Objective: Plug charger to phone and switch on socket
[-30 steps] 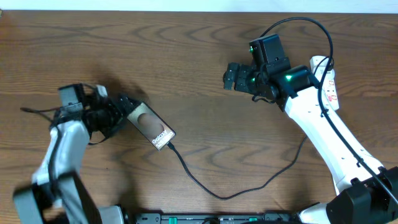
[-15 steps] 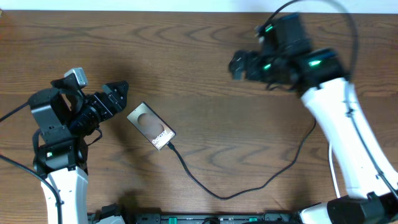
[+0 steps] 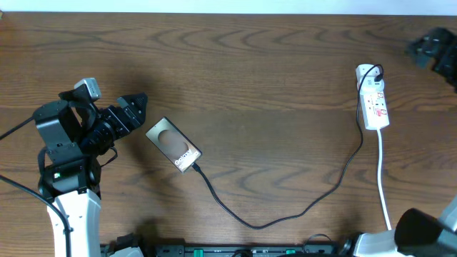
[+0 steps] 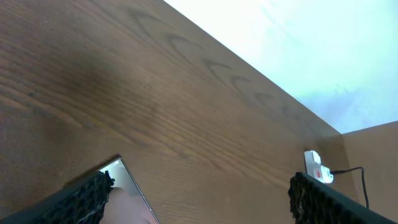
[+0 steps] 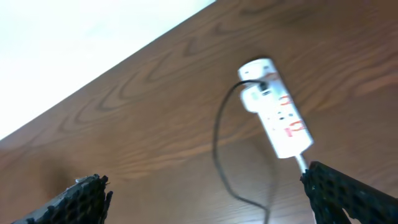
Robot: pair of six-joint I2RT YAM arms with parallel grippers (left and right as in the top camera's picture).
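Phone (image 3: 173, 145) lies on the table, charger cable (image 3: 264, 223) at its lower end, running to the socket (image 3: 373, 100) far to its right. The left gripper (image 3: 137, 108), raised above and left of the phone, and the right gripper (image 5: 205, 186), far right of it, are both spread wide and empty. Nudging the phone or snagging the cable could pull the connector loose.

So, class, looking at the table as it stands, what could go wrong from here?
The left gripper, fingers open, is raised well above the table, left of the phone; a careless move might nudge it and loosen the charger tip. The charger's slack loop lies across the table, where an arm could snag it. The socket switch is too small to read; it may be off.
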